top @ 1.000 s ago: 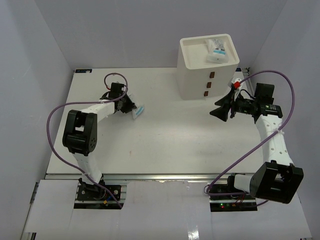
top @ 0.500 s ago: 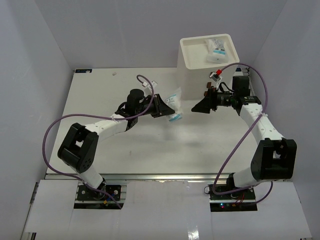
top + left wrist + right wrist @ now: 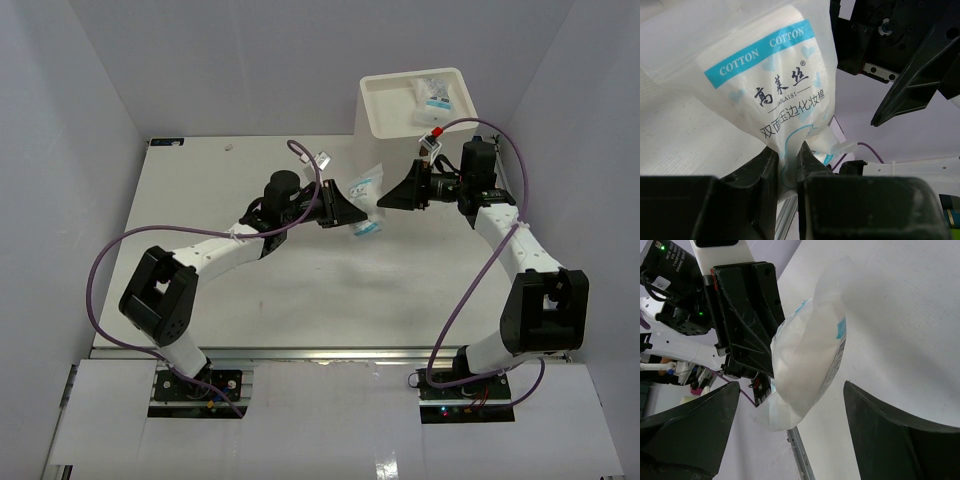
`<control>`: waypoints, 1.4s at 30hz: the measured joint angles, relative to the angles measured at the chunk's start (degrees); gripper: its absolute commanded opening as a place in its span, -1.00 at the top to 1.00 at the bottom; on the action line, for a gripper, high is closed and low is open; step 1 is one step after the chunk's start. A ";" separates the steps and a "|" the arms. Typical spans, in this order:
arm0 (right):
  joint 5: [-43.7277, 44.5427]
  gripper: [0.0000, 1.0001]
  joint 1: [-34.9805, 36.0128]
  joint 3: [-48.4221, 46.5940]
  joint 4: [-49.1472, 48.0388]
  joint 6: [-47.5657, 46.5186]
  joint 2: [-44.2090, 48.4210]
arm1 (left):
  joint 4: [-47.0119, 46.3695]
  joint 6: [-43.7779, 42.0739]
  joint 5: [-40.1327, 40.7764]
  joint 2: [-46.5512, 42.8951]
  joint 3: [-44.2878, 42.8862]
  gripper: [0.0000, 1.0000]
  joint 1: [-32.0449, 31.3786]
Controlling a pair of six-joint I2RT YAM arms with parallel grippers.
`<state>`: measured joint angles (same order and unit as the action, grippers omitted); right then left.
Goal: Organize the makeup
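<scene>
A clear packet of cotton pads (image 3: pixel 765 75) with blue-and-white print hangs in the air in front of the white drawer box (image 3: pixel 400 150). My left gripper (image 3: pixel 787 162) is shut on the packet's lower edge. In the top view the left gripper (image 3: pixel 348 210) holds the packet (image 3: pixel 367 227) just in front of the box's left part. My right gripper (image 3: pixel 388 199) faces it from the right and is open. In the right wrist view the packet (image 3: pixel 810 355) sits between the wide-spread fingers of my right gripper (image 3: pixel 790 390), and they do not touch it. More makeup packets (image 3: pixel 435 100) lie in the box's top tray.
The white three-drawer box stands at the back right of the table (image 3: pixel 300 290), its brown handles (image 3: pixel 412 178) partly hidden behind the right arm. Purple cables (image 3: pixel 110 260) loop off both arms. Grey walls (image 3: pixel 70 120) close in the table's left, back and right sides.
My left arm swung right, carrying the packet from the table's left side to just in front of the box. My right arm moved left to meet it, and its jaws opened wider.
</scene>
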<state>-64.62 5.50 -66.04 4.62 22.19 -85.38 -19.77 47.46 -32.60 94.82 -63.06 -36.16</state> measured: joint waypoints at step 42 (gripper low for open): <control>-0.41 0.84 0.90 -7.50 1.77 -6.70 -2.61 | 1.30 -3.72 0.63 0.19 -3.13 -0.68 -2.75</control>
<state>-65.03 6.40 -73.54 6.40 15.49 -87.99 -18.47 43.74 -31.97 95.00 -66.19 -38.91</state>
